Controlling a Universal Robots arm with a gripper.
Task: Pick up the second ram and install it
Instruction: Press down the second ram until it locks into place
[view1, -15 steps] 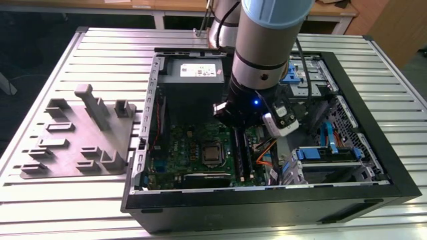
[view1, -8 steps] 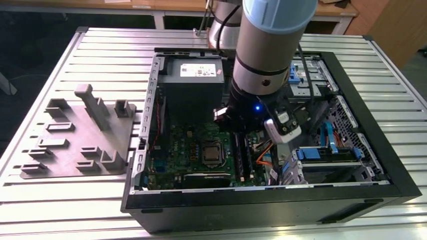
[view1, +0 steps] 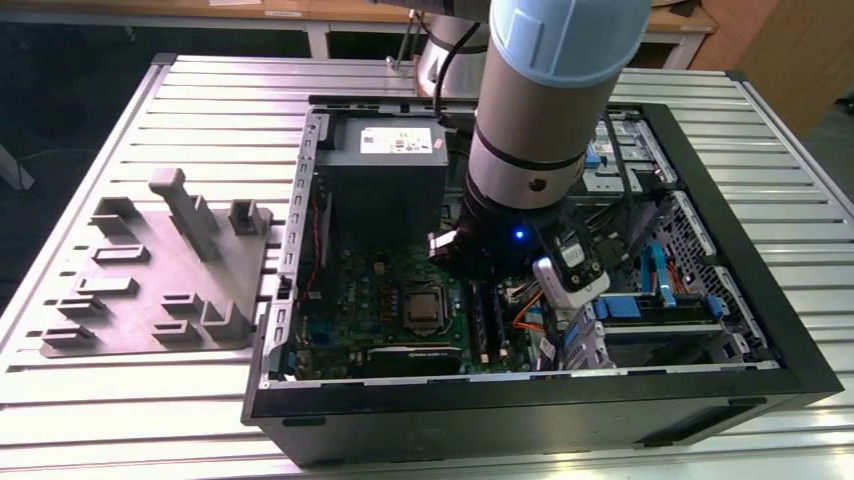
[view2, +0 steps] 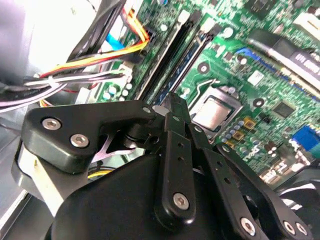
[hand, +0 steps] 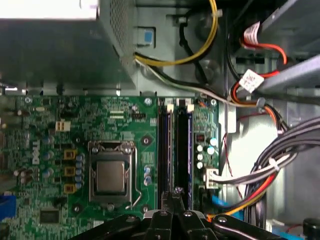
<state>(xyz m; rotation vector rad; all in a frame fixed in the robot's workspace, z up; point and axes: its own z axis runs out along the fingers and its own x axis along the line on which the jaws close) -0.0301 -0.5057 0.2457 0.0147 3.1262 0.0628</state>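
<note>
Seating the stick squarely is the step in hand, judged from how things lie. The hand (hand: 175, 194) has its fingers together, tips low over the near end of the memory slots; nothing shows between them, so it reads as a pressing contact and not a grasp.

The second ram (hand: 184, 150) stands on edge in one slot, dark blue-green along its length, with the black slot (hand: 165, 150) just beside it, apparently empty. In the second wrist view the fingertips (view2: 172, 102) sit above the near end of this pair.

- Press straight down along the slot axis; a tilted push could lift the far end.
- Confirm that the white latch (hand: 189, 106) at the far end has closed against the stick. Its state cannot be told here.
- Keep the tips on the stick's top edge, clear of the CPU socket (hand: 110, 175) beside the slots on the motherboard (hand: 50, 135).

Beyond the slots lies the grey power-supply box (hand: 60, 50). Its cable bundle (hand: 280, 165) runs close by and could snag.
</note>
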